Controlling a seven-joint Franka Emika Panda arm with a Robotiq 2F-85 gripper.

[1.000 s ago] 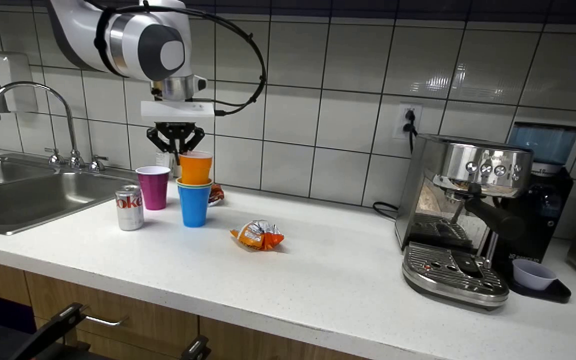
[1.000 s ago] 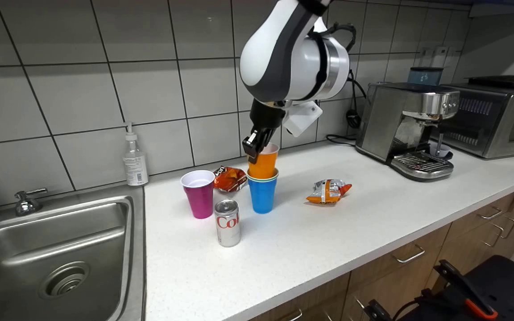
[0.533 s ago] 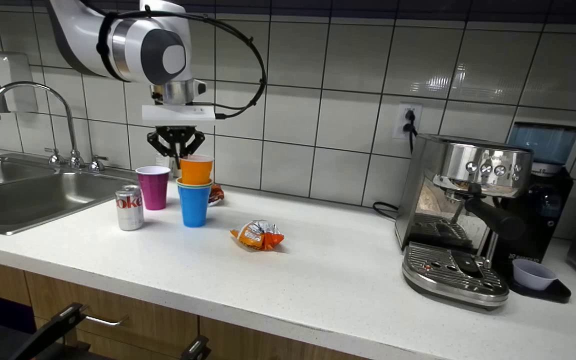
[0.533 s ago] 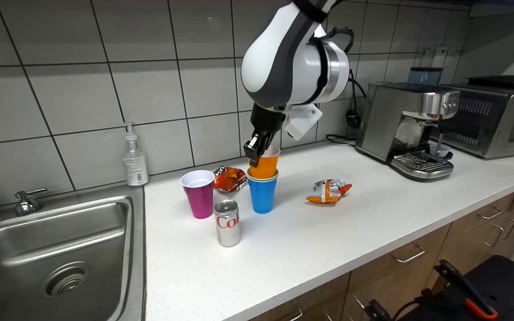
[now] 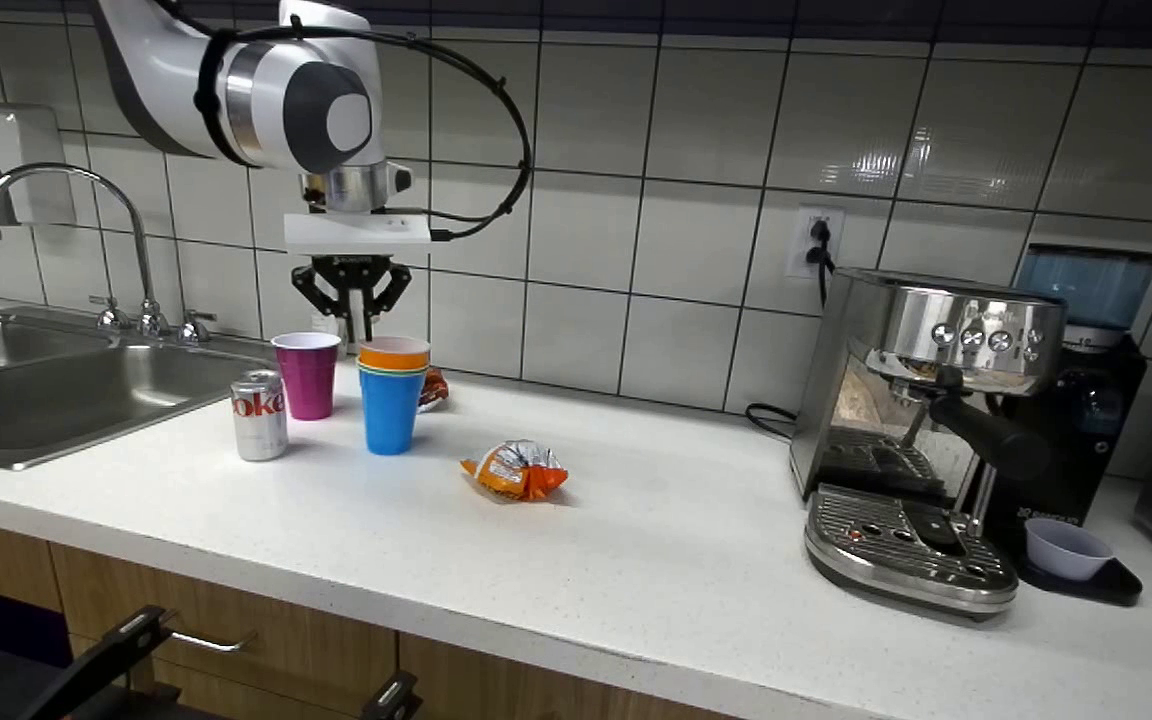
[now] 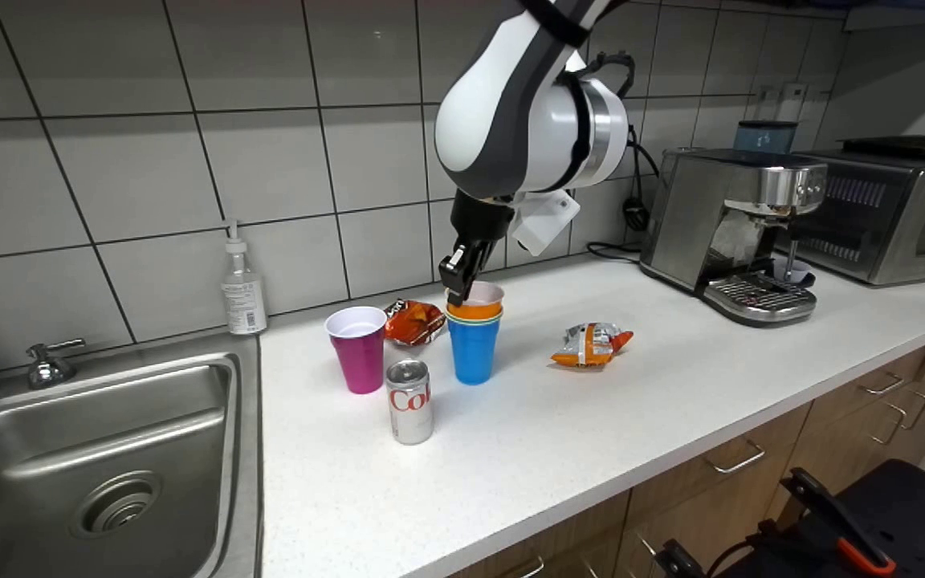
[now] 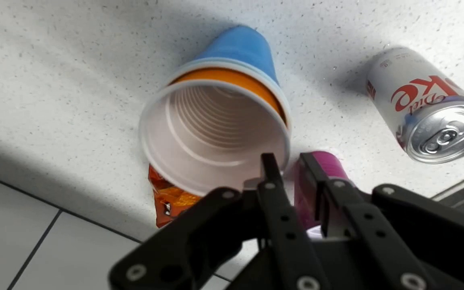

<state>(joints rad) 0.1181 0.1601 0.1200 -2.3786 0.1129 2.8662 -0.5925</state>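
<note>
A: What is hard to make out near the gripper point(image 7: 287, 159)?

B: Its contact with the orange cup point(image 7: 212, 133). In the wrist view one of the fingers point(image 7: 273, 185) overlaps the cup's mouth and the other stands outside, so whether either touches the rim cannot be told. Most of the orange wall is hidden inside the blue cup point(image 5: 389, 412).

A: And farther out?

B: The fingers cover much of the magenta cup point(image 6: 361, 357) in the wrist view. In an exterior view the blue cup hides most of the red snack bag point(image 5: 434, 390), and little of the soap bottle point(image 5: 328, 323) shows. The arm point(image 6: 527, 120) is cut off at the top of both exterior views.

A: How does the gripper stand, and where is the orange cup?

B: Narrowly parted, a slim gap between the fingers. The cup sits upright in the blue one on the counter point(image 5: 636, 560).

A: What has changed?

B: Half a second earlier the orange cup rose well above the blue one; now only its top band shows. The fingers are farther apart. The soda can point(image 6: 410, 405) has stayed in place.
</note>
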